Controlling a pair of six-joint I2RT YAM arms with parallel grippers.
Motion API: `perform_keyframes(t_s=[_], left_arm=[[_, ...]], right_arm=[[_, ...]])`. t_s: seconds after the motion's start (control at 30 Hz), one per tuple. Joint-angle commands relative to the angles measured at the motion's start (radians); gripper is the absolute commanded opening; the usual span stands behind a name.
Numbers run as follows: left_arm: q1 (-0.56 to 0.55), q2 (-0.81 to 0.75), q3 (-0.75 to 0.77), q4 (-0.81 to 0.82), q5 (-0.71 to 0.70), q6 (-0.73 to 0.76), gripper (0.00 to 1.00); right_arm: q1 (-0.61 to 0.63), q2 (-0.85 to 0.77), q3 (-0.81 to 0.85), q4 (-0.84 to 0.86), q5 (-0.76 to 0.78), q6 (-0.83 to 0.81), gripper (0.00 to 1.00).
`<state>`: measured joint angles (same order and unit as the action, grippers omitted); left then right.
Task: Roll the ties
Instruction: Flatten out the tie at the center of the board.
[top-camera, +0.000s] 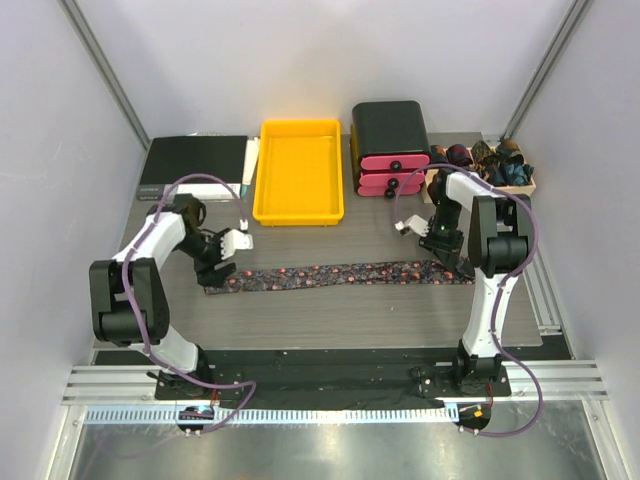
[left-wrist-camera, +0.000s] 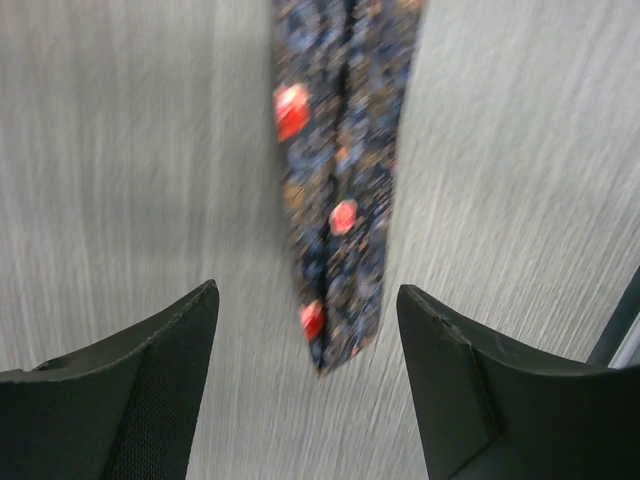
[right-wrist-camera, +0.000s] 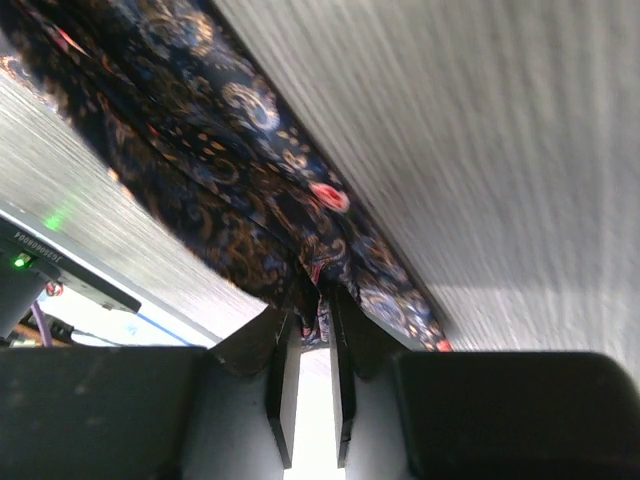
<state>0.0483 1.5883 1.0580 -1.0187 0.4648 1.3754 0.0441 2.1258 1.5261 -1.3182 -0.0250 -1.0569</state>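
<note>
One tie (top-camera: 330, 273) of dark fabric with small red and orange specks lies stretched flat, left to right, across the grey table. My left gripper (top-camera: 214, 272) hovers over its narrow left end. In the left wrist view, that gripper (left-wrist-camera: 308, 292) is open, and the tie's pointed tip (left-wrist-camera: 340, 200) lies on the table between the two fingers (left-wrist-camera: 150, 380) without touching them. My right gripper (top-camera: 452, 262) is at the wide right end. In the right wrist view its jaws (right-wrist-camera: 315, 300) stand narrowly apart, pinching a raised fold of the tie (right-wrist-camera: 200, 180).
Along the back stand a yellow tray (top-camera: 266, 170), a black box with pink drawers (top-camera: 390, 130) and a flat black case (top-camera: 195, 165). A small wooden box (top-camera: 485, 165) at the back right holds several dark rolled bundles. The table's right edge is close to my right arm.
</note>
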Motion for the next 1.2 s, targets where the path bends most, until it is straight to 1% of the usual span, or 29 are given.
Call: perform_keyframes(t_s=[0.0, 0.13, 0.27, 0.37, 0.4, 0.47, 0.57, 0.63, 0.67, 0.73, 0.77, 0.83, 0.87, 0.9, 0.93, 1.03, 1.17], left_arm=[[-0.119, -0.044, -0.041, 0.035, 0.006, 0.039, 0.72], [-0.204, -0.015, -0.053, 0.084, 0.002, -0.007, 0.7], [-0.255, 0.015, -0.059, 0.144, -0.008, -0.044, 0.69], [-0.28, 0.047, -0.047, 0.144, -0.014, -0.056, 0.64], [-0.283, 0.053, -0.044, 0.141, -0.014, -0.056, 0.59], [-0.284, 0.059, -0.049, 0.137, -0.017, -0.052, 0.54], [-0.284, 0.059, -0.069, 0.137, -0.023, -0.036, 0.45], [-0.286, 0.061, -0.079, 0.141, -0.029, -0.035, 0.42], [-0.288, 0.061, -0.081, 0.141, -0.035, -0.036, 0.37], [-0.286, 0.058, -0.081, 0.137, -0.043, -0.038, 0.31], [-0.286, 0.056, -0.081, 0.137, -0.049, -0.041, 0.24], [-0.286, 0.041, -0.081, 0.132, -0.066, -0.041, 0.16], [-0.285, 0.035, -0.081, 0.128, -0.071, -0.041, 0.08], [-0.283, 0.026, -0.081, 0.124, -0.081, -0.041, 0.04], [-0.278, 0.019, -0.081, 0.123, -0.083, -0.041, 0.01], [-0.263, 0.015, -0.072, 0.088, -0.101, -0.022, 0.0], [-0.229, 0.019, -0.061, 0.074, -0.117, 0.002, 0.0]], right_arm=[[0.004, 0.032, -0.003, -0.113, -0.023, -0.008, 0.23], [0.0, 0.054, 0.003, -0.105, -0.024, -0.003, 0.26], [-0.004, 0.06, 0.003, -0.098, -0.016, -0.003, 0.28], [-0.009, 0.063, 0.0, -0.092, -0.01, -0.005, 0.3], [-0.01, 0.063, -0.001, -0.092, -0.009, -0.005, 0.31], [-0.013, 0.066, -0.004, -0.087, -0.004, -0.006, 0.32], [-0.02, 0.071, -0.009, -0.084, -0.001, -0.008, 0.33], [-0.021, 0.071, -0.014, -0.079, 0.003, -0.009, 0.33], [-0.021, 0.069, -0.015, -0.076, 0.005, -0.011, 0.33], [-0.023, 0.068, -0.029, -0.069, 0.016, -0.012, 0.34], [-0.023, 0.063, -0.033, -0.067, 0.017, -0.017, 0.34], [-0.023, 0.059, -0.047, -0.056, 0.02, -0.02, 0.35], [-0.023, 0.057, -0.05, -0.053, 0.02, -0.02, 0.35], [-0.023, 0.057, -0.055, -0.052, 0.02, -0.023, 0.36], [-0.024, 0.057, -0.057, -0.05, 0.052, -0.025, 0.36], [-0.024, 0.056, -0.063, -0.042, 0.06, -0.028, 0.39], [-0.027, 0.056, -0.072, -0.029, 0.074, -0.035, 0.4]])
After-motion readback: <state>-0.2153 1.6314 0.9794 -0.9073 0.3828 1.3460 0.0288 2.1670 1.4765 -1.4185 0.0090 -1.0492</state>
